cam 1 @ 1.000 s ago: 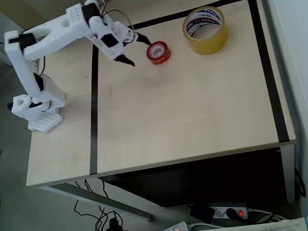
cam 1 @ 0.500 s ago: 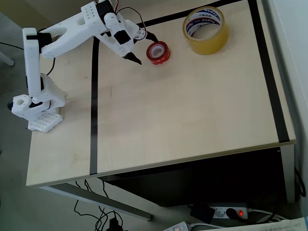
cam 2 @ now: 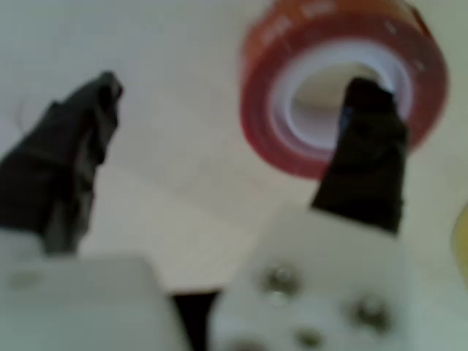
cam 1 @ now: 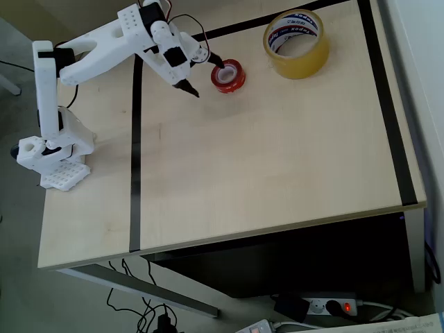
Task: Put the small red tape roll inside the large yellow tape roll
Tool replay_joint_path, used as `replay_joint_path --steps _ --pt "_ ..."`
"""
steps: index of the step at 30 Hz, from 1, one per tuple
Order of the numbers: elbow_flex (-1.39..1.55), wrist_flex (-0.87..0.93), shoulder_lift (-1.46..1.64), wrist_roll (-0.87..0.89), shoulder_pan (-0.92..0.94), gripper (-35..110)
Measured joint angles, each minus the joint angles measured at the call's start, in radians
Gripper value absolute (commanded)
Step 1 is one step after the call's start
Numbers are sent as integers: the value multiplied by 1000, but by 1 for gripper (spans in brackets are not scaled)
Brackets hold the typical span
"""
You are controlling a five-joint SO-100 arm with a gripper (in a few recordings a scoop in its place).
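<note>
Jaws are standing wide apart on the gripper [cam 1: 203, 74], and over the last half second they have been shifting a little so that one dark fingertip [cam 2: 365, 110] is now reaching over the pale core of the small red tape roll [cam 1: 227, 75] while the other finger [cam 2: 69, 157] is hanging clear on the bare wood, away from the roll's outer wall. A second ago the gripper was sitting further from the red roll. That roll is lying flat and has not been moving; the large yellow tape roll [cam 1: 296, 43] is standing well apart from it, on the side away from the arm. Judging by this, the approach is ending and a pinch across the red roll's wall is coming next; nothing is being held yet.
</note>
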Motion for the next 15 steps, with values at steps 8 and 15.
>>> replay_joint_path --steps 8,15 --pt "46 -61 0 5 11 5" --pt "46 -110 -28 34 20 0"
